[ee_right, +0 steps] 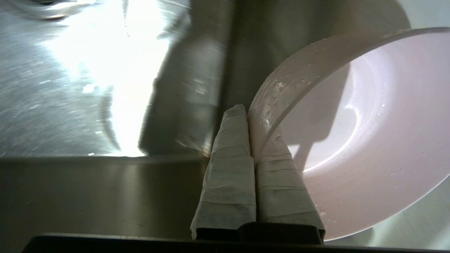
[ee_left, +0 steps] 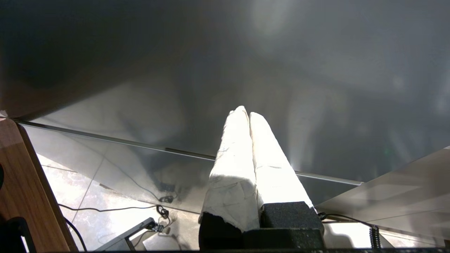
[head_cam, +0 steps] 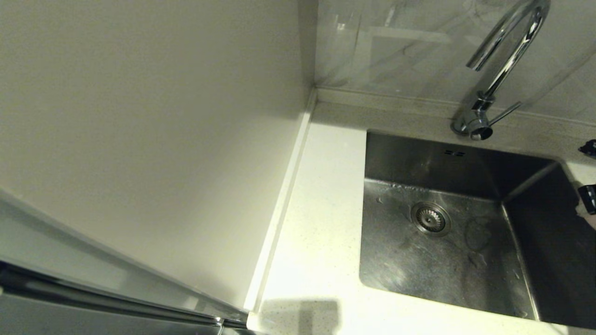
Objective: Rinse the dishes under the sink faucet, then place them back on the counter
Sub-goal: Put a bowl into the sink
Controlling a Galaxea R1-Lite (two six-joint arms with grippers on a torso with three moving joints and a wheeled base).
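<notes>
My right gripper [ee_right: 248,112] is shut on the rim of the round lilac bowl [ee_right: 369,140], one taped finger on each side of the rim. The bowl is wet with droplets and is held beside the steel sink [ee_right: 70,88], at its right edge. In the head view only a dark bit of the right arm [head_cam: 589,197] shows at the far right, by the sink's [head_cam: 419,158] right wall. The chrome faucet [head_cam: 507,56] arches over the basin with no water running. My left gripper [ee_left: 246,114] is shut on nothing, parked low. The other dishes are out of view.
The white counter [head_cam: 321,209] runs along the sink's left side, up to a cream wall panel [head_cam: 139,116]. A round drain strainer [head_cam: 430,218] sits in the basin floor. The faucet's thin lever [head_cam: 505,113] sticks out sideways at its base.
</notes>
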